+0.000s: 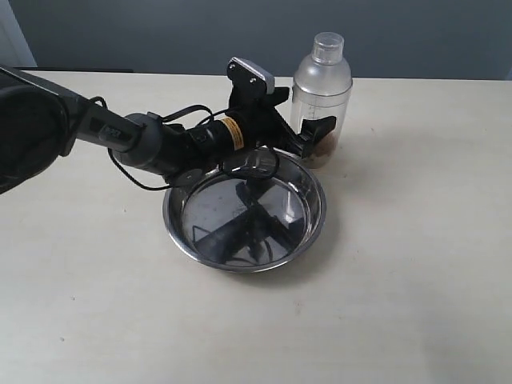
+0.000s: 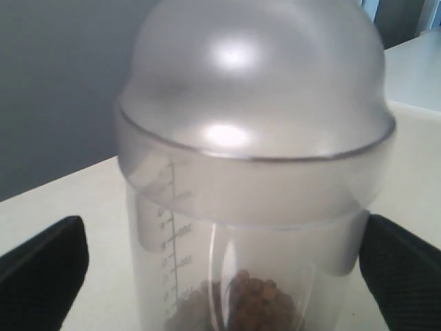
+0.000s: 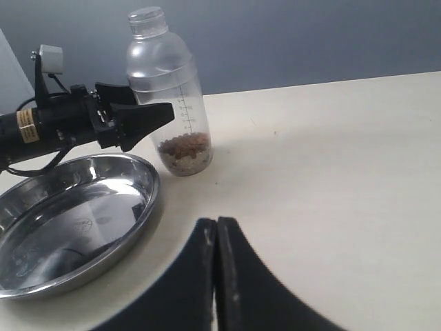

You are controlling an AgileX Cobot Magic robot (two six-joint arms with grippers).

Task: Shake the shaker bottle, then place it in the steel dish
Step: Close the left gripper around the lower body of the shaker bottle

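The shaker bottle stands upright on the table just beyond the steel dish, frosted and domed, with brown granules at its bottom. My left gripper is open and reaches over the dish's far rim, one finger on each side of the bottle's lower body. In the left wrist view the bottle fills the frame and the black fingers stand apart from its walls. The right wrist view shows the bottle, the dish and my shut, empty right gripper well above the table.
The left arm and its cables lie across the table left of the dish and are mirrored in its shiny bottom. Pale bare table stretches right of and in front of the dish. A grey wall stands behind.
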